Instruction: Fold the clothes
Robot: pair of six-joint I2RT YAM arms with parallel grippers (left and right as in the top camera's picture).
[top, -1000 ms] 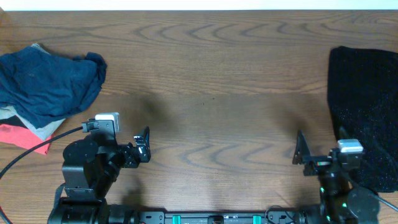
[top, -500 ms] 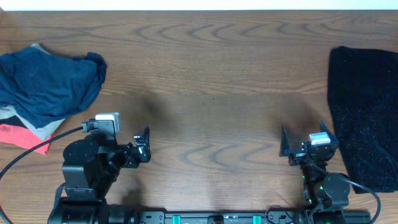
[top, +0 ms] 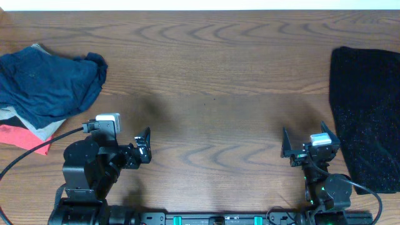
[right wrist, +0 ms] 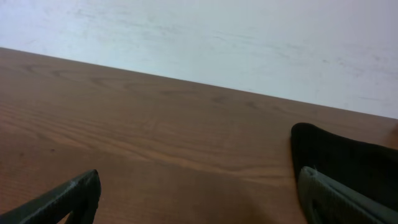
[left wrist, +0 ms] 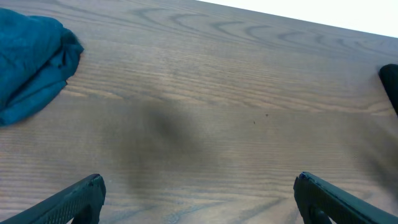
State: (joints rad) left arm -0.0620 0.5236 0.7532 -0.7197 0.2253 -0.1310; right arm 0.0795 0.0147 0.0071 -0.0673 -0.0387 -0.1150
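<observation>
The crumpled dark navy-blue garment (top: 50, 87) lies on a khaki-grey piece (top: 28, 127) and a coral-red piece (top: 22, 139) at the left edge of the brown wooden table (top: 212, 75), not yet folded. The left tool (top: 145, 145) and right tool (top: 289, 150) hang wide open and empty, so next, I think, the left tool must reach the pile. The middle has room to move, and a flat black cloth (top: 365, 112) fills the right edge.

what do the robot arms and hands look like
The left arm and right arm are matte black with chunky joints. Each wrist carries a white-grey block. The left hand and right hand have thin dark fingers. A black cable trails off the left arm; green lights glow on the right.
</observation>
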